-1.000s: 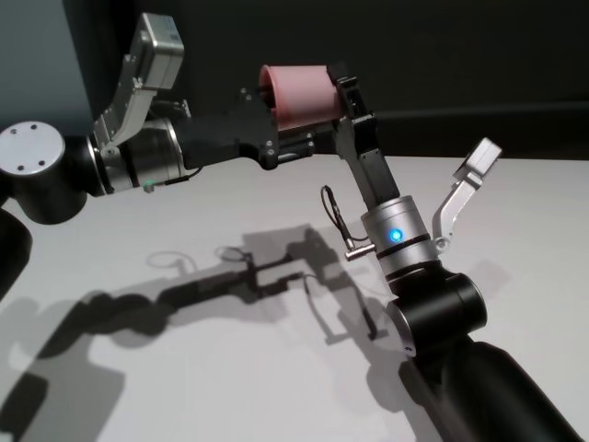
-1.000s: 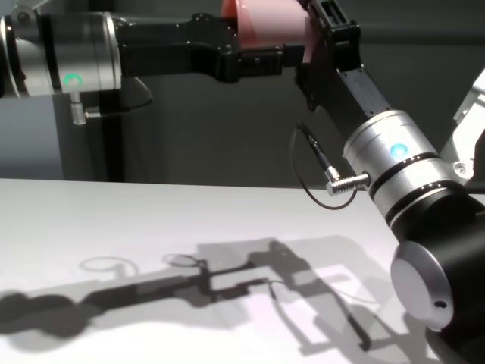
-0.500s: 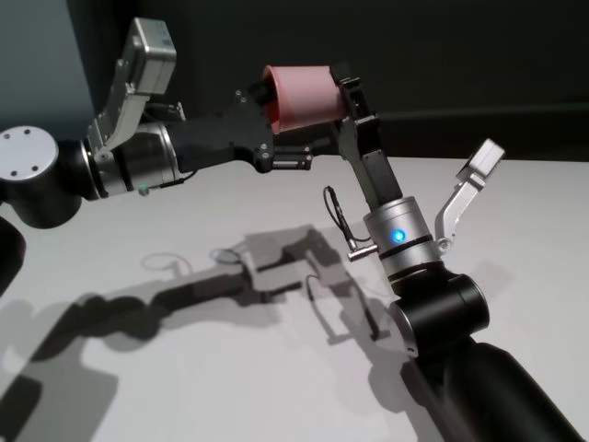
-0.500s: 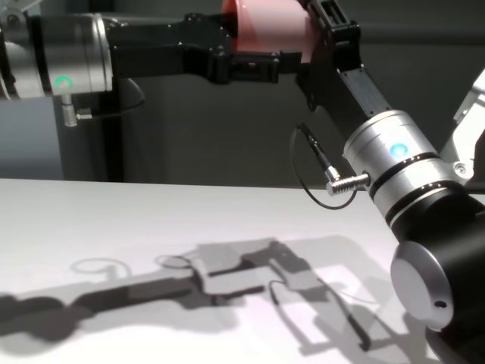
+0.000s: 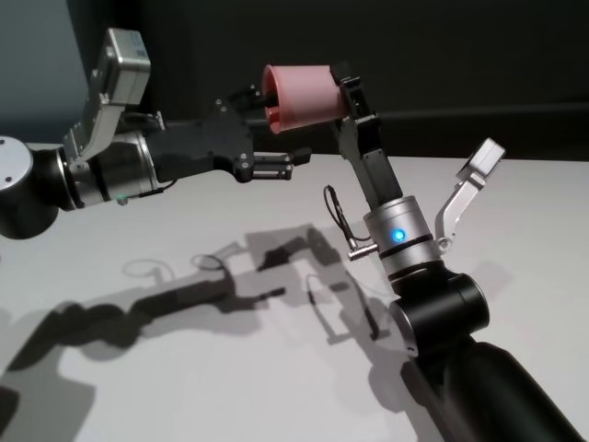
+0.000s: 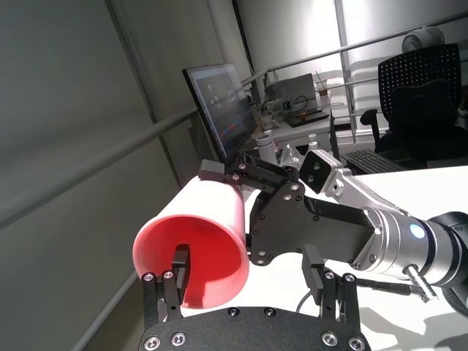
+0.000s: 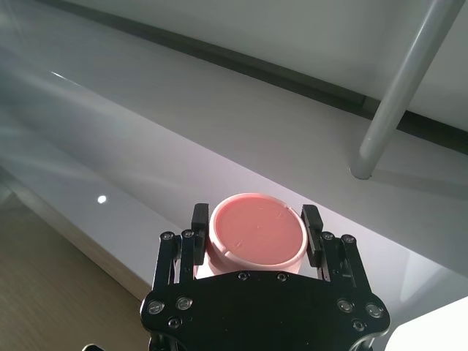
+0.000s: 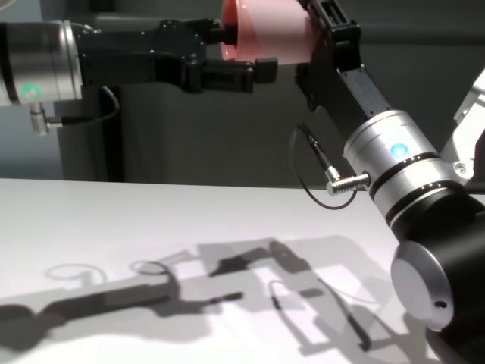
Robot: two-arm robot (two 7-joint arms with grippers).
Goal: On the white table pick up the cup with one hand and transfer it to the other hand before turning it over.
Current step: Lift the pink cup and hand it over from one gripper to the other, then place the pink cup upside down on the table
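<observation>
Since a second ago, left gripper [image 5: 276, 138] backed leftward, spread, one finger still in cup's mouth. Right gripper [image 7: 251, 232] pinched cup base, upper centre; rotate wrist slowly, grip firm.

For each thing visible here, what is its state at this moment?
cup: held in the air on its side, rim facing the left arm.
right end effector: shut on the cup near its base.
left end effector: open, one finger at the cup's rim.
white table: bare under the arms, only shadows.
</observation>
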